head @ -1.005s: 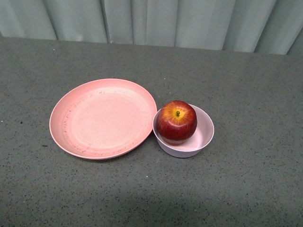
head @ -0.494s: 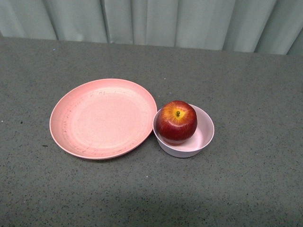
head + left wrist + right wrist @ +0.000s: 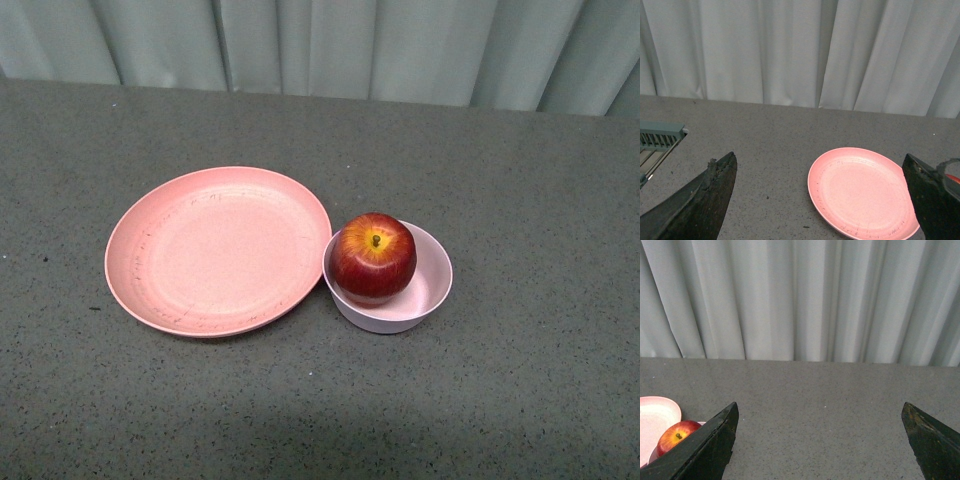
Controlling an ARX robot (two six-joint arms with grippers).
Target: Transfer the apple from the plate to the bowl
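**Red apple sits in the pale pink bowl**

Dark-red, glossy round apple (image 3: pixel 373 256) w/ a yellow-orange patch round its short stem rests inside the small, deep, pale pink bowl (image 3: pixel 432 285), stem up, leaning toward the bowl's left side; its top half stands above the rim. Wide, shallow salmon-pink plate (image 3: pixel 218 250) w/ faint dark speckles lies just left of the bowl, rims touching or nearly so; can't tell which. Nothing on the plate. Both stand on a grey speckled tabletop (image 3: pixel 520 400), w/ pale grey-green pleated curtain (image 3: pixel 350 45) along the far edge. No arm shows in the front view.

Left wrist view: left gripper (image 3: pixel 825 200) has its two dark fingers spread wide, one at each lower corner of the picture, nothing between them but table & plate (image 3: pixel 860 190). Plate lies ahead of it, well clear of the fingertips. A pale teal slatted object (image 3: pixel 657 137) pokes in at the table's edge; can't make out what it is.

Right wrist view: right gripper (image 3: pixel 820 440) likewise gapes wide, dark fingers apart at the lower corners, holding nothing. The apple (image 3: pixel 676 436) shows partly behind one finger, w/ a bit of the plate (image 3: pixel 655 415) beside it. Bare grey table & curtain fill the rest.
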